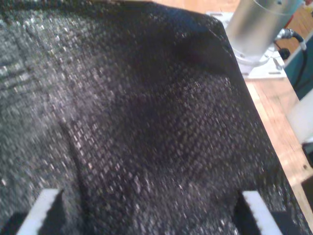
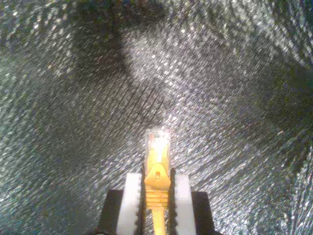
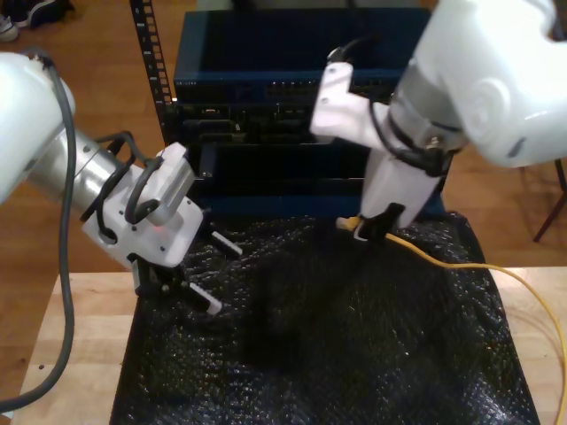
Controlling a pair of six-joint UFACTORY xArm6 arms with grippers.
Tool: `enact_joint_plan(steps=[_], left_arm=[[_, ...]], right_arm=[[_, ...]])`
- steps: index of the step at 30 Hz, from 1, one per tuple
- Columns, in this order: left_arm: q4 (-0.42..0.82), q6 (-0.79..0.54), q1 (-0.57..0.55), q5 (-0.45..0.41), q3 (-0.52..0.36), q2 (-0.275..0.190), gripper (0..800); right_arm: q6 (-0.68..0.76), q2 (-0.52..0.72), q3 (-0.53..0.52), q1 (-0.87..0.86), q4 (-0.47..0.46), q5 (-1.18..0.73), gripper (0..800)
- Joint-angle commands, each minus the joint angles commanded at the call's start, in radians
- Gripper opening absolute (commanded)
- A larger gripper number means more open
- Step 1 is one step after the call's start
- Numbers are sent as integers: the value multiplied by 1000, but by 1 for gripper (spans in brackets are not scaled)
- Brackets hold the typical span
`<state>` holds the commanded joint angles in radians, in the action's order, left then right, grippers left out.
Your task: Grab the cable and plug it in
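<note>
First arm: enters from the exterior view's left, forearm angled down over the mat.
My first gripper point(image 3: 215, 274): fingers point(image 1: 46, 208) spread wide apart, nothing between them, tips low above the mat.
Second arm: comes in from the exterior view's upper right, wrist bent steeply downward.
My second gripper point(image 2: 157, 193): fingers point(image 2: 131, 200) closed on the cable point(image 2: 157, 169) just behind its plug, which juts out past the tips.

- Your second wrist view glitters: the black mat point(image 2: 220, 98) throws back hard speckled glare, with soft dark shadow patches.
- The first wrist view looks dimmer and soft all over.
- The exterior view is evenly lit, slightly blurred.
</note>
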<state>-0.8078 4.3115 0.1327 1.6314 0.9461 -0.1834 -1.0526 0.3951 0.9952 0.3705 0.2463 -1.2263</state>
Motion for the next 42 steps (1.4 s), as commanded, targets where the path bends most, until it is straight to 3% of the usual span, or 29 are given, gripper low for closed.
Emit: enact_joint_plan(steps=[7,18,22,27,42], left_arm=[[-95,6,-43,15,38,2,798],[-229,12,-101,25,58,0,798],[-256,12,-103,64,68,-2,797],[-270,11,-101,101,66,-17,795],[-270,14,-98,106,58,-23,770]], right_arm=[[-69,77,-46,-41,87,-32,13],[-101,126,-72,-44,138,-40,13],[-101,130,-72,-44,161,-48,12],[-101,130,-60,-44,195,-44,13],[-101,100,3,-41,203,-40,12]])
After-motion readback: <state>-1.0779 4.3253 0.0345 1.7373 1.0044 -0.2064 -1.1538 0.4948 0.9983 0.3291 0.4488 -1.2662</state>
